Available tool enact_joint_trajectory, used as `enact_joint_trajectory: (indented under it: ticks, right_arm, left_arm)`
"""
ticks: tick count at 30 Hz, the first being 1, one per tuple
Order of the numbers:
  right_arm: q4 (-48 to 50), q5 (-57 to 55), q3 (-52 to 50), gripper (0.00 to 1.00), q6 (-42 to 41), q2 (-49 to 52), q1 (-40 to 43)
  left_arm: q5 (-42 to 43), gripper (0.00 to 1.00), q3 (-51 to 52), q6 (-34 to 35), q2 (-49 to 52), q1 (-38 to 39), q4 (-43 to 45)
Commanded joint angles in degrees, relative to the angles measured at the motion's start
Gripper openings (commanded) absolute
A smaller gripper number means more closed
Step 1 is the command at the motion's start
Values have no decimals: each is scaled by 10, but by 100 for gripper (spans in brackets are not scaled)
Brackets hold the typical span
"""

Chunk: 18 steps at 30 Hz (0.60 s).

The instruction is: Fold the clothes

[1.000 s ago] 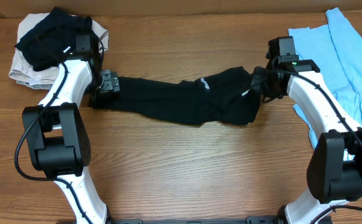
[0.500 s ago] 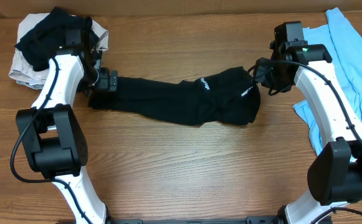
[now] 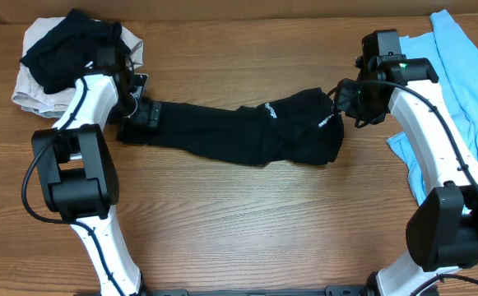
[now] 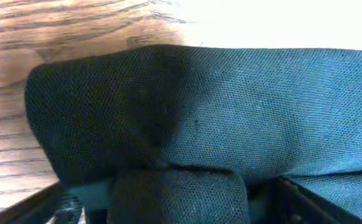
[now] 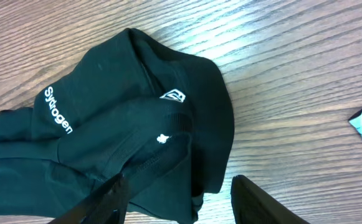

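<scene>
One black garment point(image 3: 239, 136) lies stretched left-to-right across the table point(image 3: 239, 222). At its right end we see the right gripper point(image 5: 181, 186) spread (nothing pinched). At the other end, the left gripper point(image 3: 144, 110) is buried in cloth, and it is almost fully open, though we cannot tell whether it is starting to close.

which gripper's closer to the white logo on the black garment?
Right. The right gripper sits at the right end of the black garment, just past the white logo; the left gripper is at the far left end.
</scene>
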State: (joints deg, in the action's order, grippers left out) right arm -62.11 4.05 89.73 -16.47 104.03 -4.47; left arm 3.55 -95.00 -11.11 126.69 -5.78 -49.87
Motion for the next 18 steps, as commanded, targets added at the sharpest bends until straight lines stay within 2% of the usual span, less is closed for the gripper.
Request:
enact_joint_trajectory:
  ticks: [1, 3, 4, 9, 11, 16, 18]
  right_arm:
    - [3, -2, 10, 57, 2, -16, 4]
    - [2, -1, 10, 57, 2, -16, 4]
    - [2, -1, 10, 57, 2, -16, 4]
    - [3, -1, 8, 56, -14, -16, 4]
    - [4, 1, 2, 55, -16, -14, 4]
    - [5, 6, 2, 56, -16, -14, 4]
    - [5, 7, 2, 56, -16, -14, 4]
  left_arm:
    - [6, 69, 3, -11, 17, -4, -4]
    - [6, 17, 3, -11, 17, -4, -14]
    - [6, 4, 3, -11, 17, -4, -20]
    - [5, 4, -16, -3, 15, -9, -65]
    - [3, 4, -86, -3, 5, -16, -143]
    - [-1, 4, -233, -2, 1, -8, -269]
    - [4, 4, -262, -3, 1, 2, -295]
